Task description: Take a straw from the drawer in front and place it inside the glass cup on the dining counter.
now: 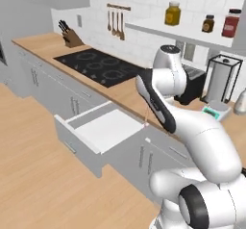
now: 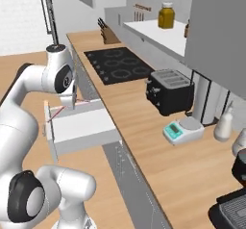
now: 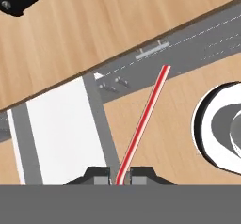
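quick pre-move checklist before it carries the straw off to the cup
1. Straw clamped between the tool fingertips: ok.
2. Straw lifted out of the drawer: ok; in the hand view it hangs over the floor beside the drawer.
3. Straw clear of the wall counter edge: cannot tell.
4. Drawer open, white interior showing: ok.
5. Glass cup located: cannot tell.
6. Path to the dining counter: cannot tell.
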